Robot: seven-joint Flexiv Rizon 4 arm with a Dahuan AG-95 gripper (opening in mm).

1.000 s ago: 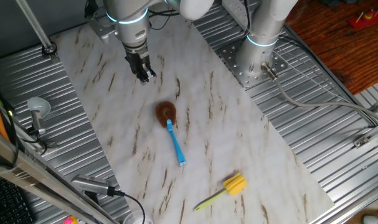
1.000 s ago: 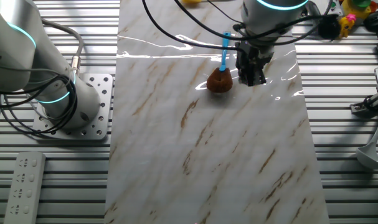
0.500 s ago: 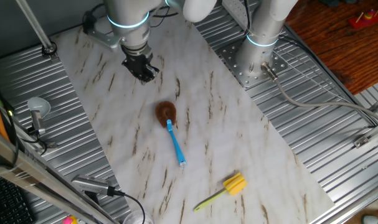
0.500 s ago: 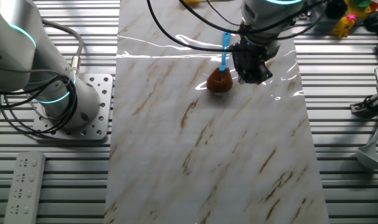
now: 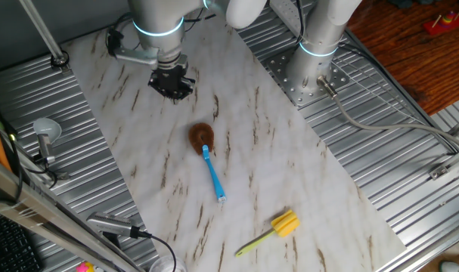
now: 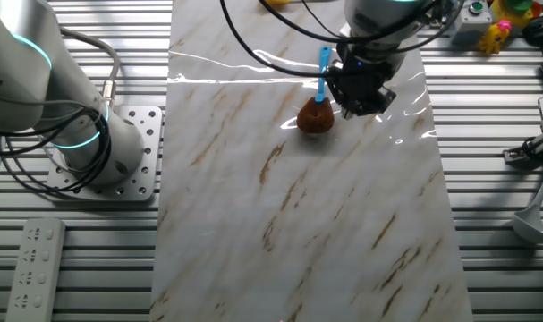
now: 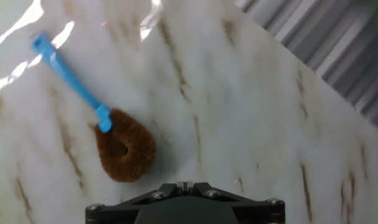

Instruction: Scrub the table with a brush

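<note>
Hand view, nearest first: gripper body at 6 o'clock, fingertips not visible – can't tell if the fingers are apart or together, and nothing is held. Just beyond it the brush (image 7: 108,118) lies flat on the table (image 7: 238,124), its brown bristle head toward the tool, the light-blue handle running away toward 10–11 o'clock.

One fixed view: gripper (image 5: 171,85) hangs above the marble at about 11 o'clock from the brush (image 5: 207,159) – near, not touching. The brush's long axis runs 11 to 5, head end nearer the gripper. Judgement: the pick needs a short shift toward 5 o'clock along that axis to reach the handle, jaws set across it. Yellow brush (image 5: 274,230) lies farther off at 5 o'clock, not needed.
</note>
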